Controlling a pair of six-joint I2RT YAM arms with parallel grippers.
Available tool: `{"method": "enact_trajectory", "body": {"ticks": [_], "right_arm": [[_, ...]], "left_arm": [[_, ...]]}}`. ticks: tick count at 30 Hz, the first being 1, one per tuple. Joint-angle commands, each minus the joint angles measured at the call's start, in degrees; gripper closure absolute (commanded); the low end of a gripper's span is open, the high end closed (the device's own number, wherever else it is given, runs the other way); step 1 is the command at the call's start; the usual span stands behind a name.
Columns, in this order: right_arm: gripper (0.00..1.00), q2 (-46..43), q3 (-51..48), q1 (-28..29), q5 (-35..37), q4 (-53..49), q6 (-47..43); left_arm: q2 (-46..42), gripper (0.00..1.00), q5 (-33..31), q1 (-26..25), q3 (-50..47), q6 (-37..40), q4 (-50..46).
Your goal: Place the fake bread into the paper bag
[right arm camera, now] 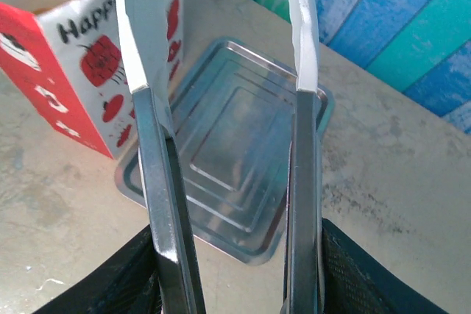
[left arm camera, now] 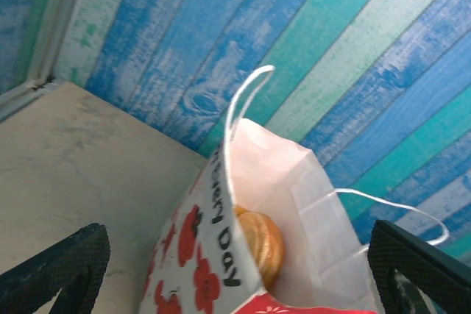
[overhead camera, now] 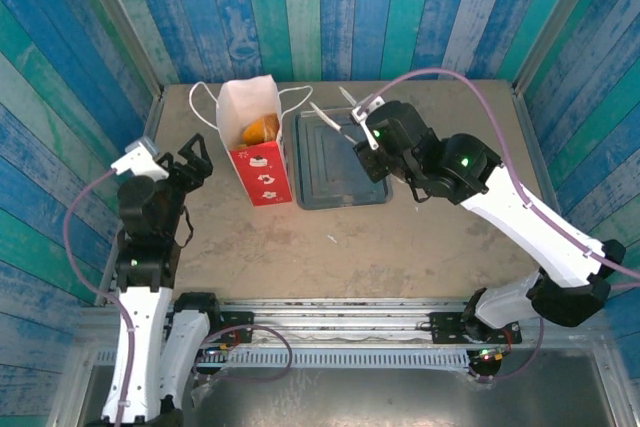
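The paper bag [overhead camera: 262,169] stands upright at the back left of the table, white above a red band, with its mouth open. Golden-brown fake bread [overhead camera: 260,130] lies inside it; in the left wrist view one round ribbed piece [left arm camera: 261,244] shows against the bag's white inner wall [left arm camera: 309,204]. My left gripper [overhead camera: 198,159] is just left of the bag, open and holding nothing, and its dark fingers [left arm camera: 62,270] frame the bag. My right gripper [overhead camera: 337,105] hovers over the far end of the grey tray, part open and holding nothing, its white-tipped fingers [right arm camera: 143,27] partly spread.
The grey metal tray [overhead camera: 340,185] lies right beside the bag, and no bread shows on its ridged bottom [right arm camera: 228,145]. The bag's cord handles [left arm camera: 239,101] arch above its mouth. Blue and green plank walls enclose the table on three sides.
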Motion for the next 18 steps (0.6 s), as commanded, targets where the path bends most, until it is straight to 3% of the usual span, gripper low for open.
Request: {"method": "enact_trajectory", "body": {"ticks": [1, 7, 12, 18], "right_arm": [[0.47, -2.55, -6.13, -1.24, 2.47, 4.94, 3.70], [0.48, -3.96, -19.05, -4.94, -0.34, 12.54, 7.35], [0.49, -1.86, -28.33, -8.14, -3.64, 20.46, 9.03], [0.49, 4.85, -32.62, -11.81, -5.79, 28.01, 9.25]], "left_arm": [[-3.44, 0.06, -7.42, 0.24, -3.88, 0.26, -1.66], [-7.54, 0.06, -14.24, 0.24, -10.12, -2.90, -3.40], [-7.97, 0.06, -14.95, 0.23, -13.14, -5.76, -3.02], [-7.49, 0.06, -14.95, 0.24, -13.56, -6.45, -2.64]]}}
